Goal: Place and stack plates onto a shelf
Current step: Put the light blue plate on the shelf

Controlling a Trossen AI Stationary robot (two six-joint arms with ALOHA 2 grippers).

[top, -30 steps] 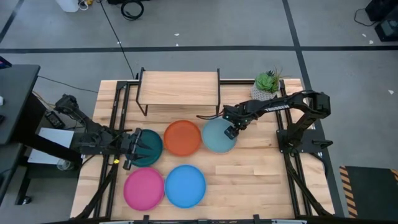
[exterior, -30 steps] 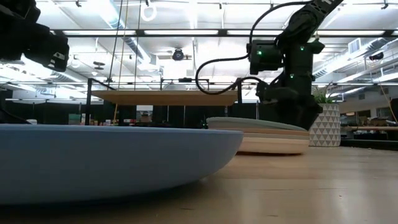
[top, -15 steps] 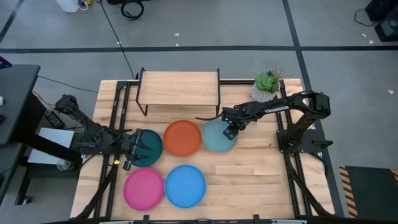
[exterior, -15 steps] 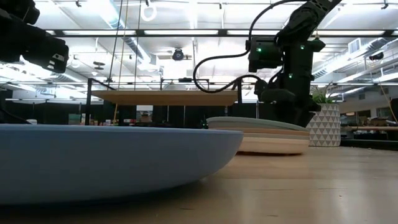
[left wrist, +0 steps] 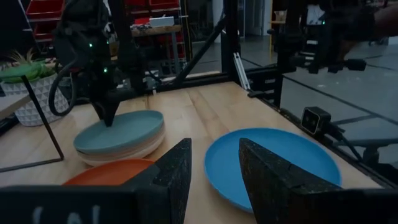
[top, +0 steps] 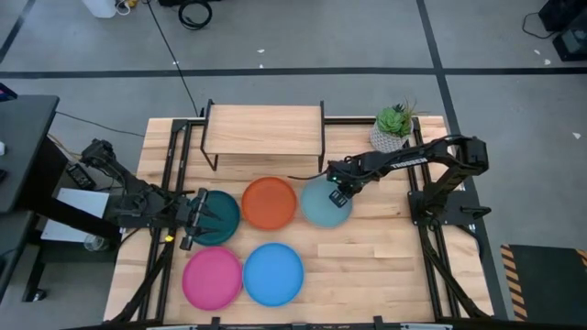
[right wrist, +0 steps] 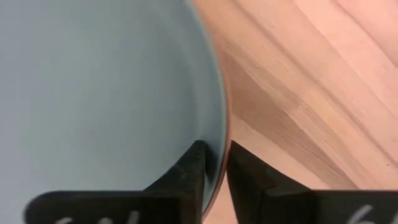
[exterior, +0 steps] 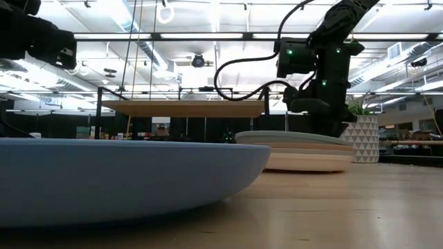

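Observation:
A pale teal plate [top: 323,203] tops a stack of plates [exterior: 304,153] right of the orange plate [top: 270,203]. My right gripper [top: 337,193] is shut on its far-right rim. On the table's left, my left gripper [top: 195,218] hovers open over the dark teal plate [top: 218,217], and the left wrist view shows nothing between its fingers [left wrist: 174,177]. The pink plate [top: 212,278] and the blue plate [top: 273,273] lie flat near the front edge. The shelf [top: 266,128] stands at the far edge on its black legs. My right gripper pinches the pale teal plate's rim [right wrist: 216,163] on the plate's far-right side. One finger [right wrist: 194,167] is inside the plate and the other [right wrist: 247,177] is outside. The fingers come down from above. The plate lies on the stack.
A potted plant [top: 394,124] in a patterned pot stands at the far right corner, close to the right arm. Black frame rails run along the table's left and right sides. Bare wood lies right of the blue plate.
My right gripper has edged a little toward the table's left at the pale teal plate's rim, and its fingers have drawn together on it. In the low view the top of the stack has shifted slightly sideways. My left arm has kept still.

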